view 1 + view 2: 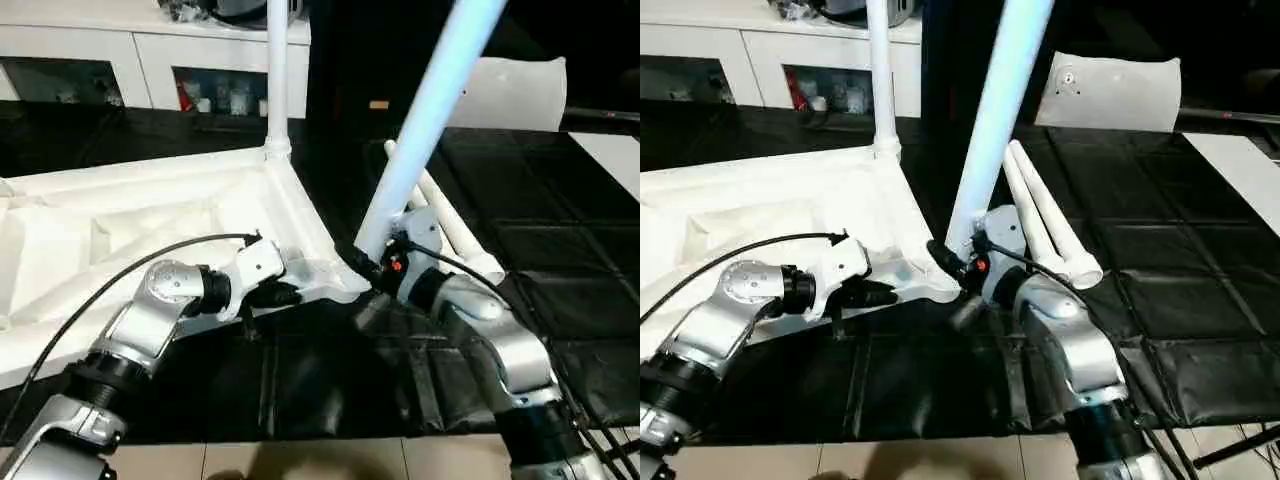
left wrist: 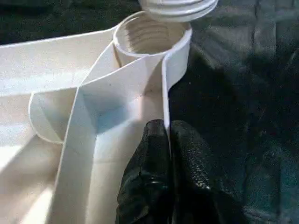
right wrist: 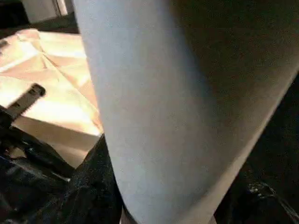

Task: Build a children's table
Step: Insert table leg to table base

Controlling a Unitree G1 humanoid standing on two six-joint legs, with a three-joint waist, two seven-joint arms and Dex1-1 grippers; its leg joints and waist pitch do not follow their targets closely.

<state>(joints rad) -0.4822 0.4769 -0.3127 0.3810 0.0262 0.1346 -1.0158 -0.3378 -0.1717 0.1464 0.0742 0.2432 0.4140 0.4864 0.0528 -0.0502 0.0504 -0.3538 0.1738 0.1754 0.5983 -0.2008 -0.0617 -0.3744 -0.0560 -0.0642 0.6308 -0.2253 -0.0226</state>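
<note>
Two silver forearms reach forward over a black mat (image 1: pixel 330 390). On the robot's left, the left gripper (image 2: pixel 166 140) has its two black fingers pinched tight on the thin rim of the tabletop (image 1: pixel 130 230), which lies upside down with its ribbed underside facing up. That grip sits just below the near corner socket (image 2: pixel 152 37), a round threaded opening. On the robot's right, the right gripper (image 1: pixel 372 268) clasps a long white leg (image 1: pixel 430 110) near its lower end; the leg is tilted, its threaded foot hanging just above that socket. Another leg (image 1: pixel 277 75) stands upright in the far corner socket. Two spare legs (image 1: pixel 1050 225) lie side by side on the mat, beside the right arm. White cabinets (image 1: pixel 120 60) line the background.
</note>
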